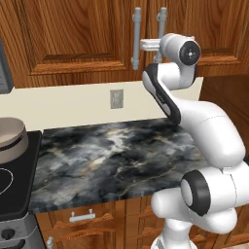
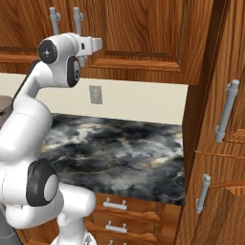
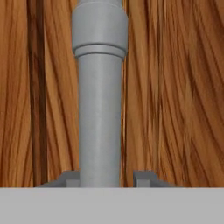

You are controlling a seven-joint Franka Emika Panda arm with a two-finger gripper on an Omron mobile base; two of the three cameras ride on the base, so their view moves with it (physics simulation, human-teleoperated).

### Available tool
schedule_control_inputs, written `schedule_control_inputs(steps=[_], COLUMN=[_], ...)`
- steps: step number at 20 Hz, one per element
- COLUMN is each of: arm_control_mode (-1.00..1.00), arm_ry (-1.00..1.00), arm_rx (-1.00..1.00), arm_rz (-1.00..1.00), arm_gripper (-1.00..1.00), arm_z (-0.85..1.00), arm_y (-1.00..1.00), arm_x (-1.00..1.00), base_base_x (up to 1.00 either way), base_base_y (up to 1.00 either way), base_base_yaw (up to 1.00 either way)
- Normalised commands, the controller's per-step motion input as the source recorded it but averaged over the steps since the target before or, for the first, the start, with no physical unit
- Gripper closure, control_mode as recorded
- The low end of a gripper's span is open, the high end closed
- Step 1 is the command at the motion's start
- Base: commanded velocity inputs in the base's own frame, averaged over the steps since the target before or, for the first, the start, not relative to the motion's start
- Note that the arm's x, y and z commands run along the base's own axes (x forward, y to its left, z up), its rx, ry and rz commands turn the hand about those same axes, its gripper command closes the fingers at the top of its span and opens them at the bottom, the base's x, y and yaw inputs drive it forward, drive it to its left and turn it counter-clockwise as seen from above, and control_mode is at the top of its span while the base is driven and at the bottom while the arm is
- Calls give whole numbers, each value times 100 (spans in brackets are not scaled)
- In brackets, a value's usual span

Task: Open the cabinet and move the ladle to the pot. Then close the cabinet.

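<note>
The pincer (image 3: 100, 179) is closing round the grey bar handle (image 3: 99, 100) of the cabinet (image 1: 73, 34), apparently not yet touching it on both sides; the doors are sitting shut above the marble surface (image 1: 116, 155)

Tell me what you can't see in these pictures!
- The ladle: presumably behind the shut cabinet doors.
- The pot: cut off by the left base view's left edge.
- The gripper: whether it grips the handle yet; the hand view's bottom band hides most of its fingers.
</note>
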Motion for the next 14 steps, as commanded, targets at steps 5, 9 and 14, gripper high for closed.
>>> schedule_control_inputs(steps=[5,9,14], arm_control_mode=[-100,-100,-100], arm_ry=[0,-1,0], arm_rx=[0,0,0], arm_rz=[0,12,20], arm_gripper=[100,100,100], arm_z=[0,0,0], arm_y=[0,0,-4], arm_x=[-30,-59,-60], base_base_x=[0,0,0], base_base_y=[0,0,0], base_base_yaw=[0,0,0])
